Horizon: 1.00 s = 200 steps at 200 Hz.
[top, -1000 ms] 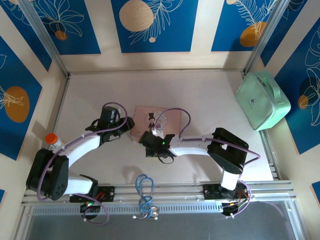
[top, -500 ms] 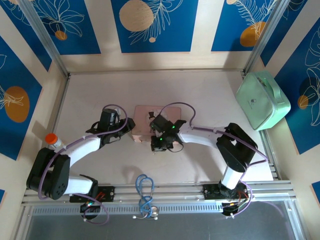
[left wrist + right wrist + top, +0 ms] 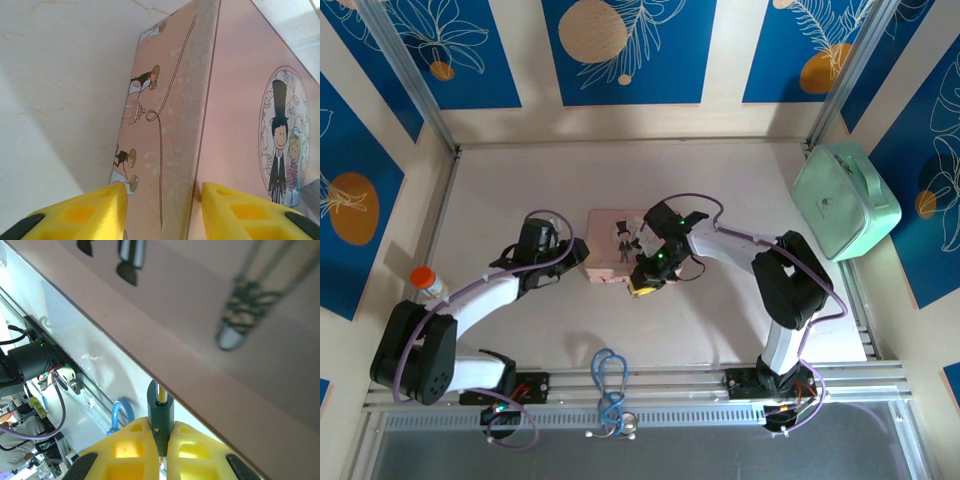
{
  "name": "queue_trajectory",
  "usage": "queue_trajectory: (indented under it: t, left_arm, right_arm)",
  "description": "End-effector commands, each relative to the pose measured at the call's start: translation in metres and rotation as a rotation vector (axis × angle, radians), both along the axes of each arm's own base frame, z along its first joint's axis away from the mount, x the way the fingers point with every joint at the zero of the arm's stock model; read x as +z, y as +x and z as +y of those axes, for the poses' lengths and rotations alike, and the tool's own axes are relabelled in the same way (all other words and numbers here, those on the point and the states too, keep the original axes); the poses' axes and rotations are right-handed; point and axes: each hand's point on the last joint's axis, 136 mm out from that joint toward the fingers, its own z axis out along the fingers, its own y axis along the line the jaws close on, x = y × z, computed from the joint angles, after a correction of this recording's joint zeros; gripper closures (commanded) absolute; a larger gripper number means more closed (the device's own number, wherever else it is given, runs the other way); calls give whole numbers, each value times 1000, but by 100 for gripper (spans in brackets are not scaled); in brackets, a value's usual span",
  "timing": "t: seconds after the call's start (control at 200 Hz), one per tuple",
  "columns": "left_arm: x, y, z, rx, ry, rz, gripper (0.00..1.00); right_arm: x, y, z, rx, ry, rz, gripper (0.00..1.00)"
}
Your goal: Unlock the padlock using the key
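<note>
A pink tin point(image 3: 610, 235) printed with a cartoon couple lies mid-table. My left gripper point(image 3: 582, 262) clasps its near left corner. In the left wrist view one yellow pad point(image 3: 95, 210) sits against the side wall and the other against the lid point(image 3: 235, 100), so this gripper point(image 3: 162, 192) is shut on the tin. My right gripper point(image 3: 642, 285) is at the tin's near edge. In the right wrist view it point(image 3: 160, 422) is shut on the key point(image 3: 160, 412), which has a dark teal head. The key's thin shaft runs up to the tin's rim point(image 3: 225, 300). The padlock is hidden behind that rim.
A mint-green case point(image 3: 845, 200) leans at the right wall. An orange-capped bottle point(image 3: 423, 280) stands by the left arm. A blue looped cable point(image 3: 610, 385) hangs on the near rail and also shows beyond my right fingers point(image 3: 120, 412).
My right gripper has carried the key a little way up at the tin's near edge, and its wrist has turned. The left gripper has stayed on the tin.
</note>
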Motion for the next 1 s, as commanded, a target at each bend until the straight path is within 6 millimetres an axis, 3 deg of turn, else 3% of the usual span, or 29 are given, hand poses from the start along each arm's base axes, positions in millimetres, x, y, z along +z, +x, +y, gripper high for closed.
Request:
queue_trajectory:
  t: [0.0, 0.11, 0.36, 0.565, 0.75, 0.995]
  left_arm:
    - [-12, -18, 7, -21, 42, 54, 57]
    - [-11, -19, 8, -20, 40, 51, 57]
    - [-9, -14, 1, -36, 25, 62, 58]
    - [-5, -13, 1, -31, 15, 49, 58]
    - [-2, -16, -3, -34, -23, 45, 58]
    - [25, -42, -9, -14, -87, -14, 55]
  right_arm:
    - [3, 2, -11, -17, 32, 51, 100]
    - [-2, 2, -17, -1, 46, 63, 100]
    - [-1, 4, 4, 93, 184, 94, 100]
    - [-7, -21, 26, 217, 233, 147, 100]
    - [-33, -27, 12, 177, 172, 208, 100]
    - [-34, -25, 11, 147, 229, 237, 100]
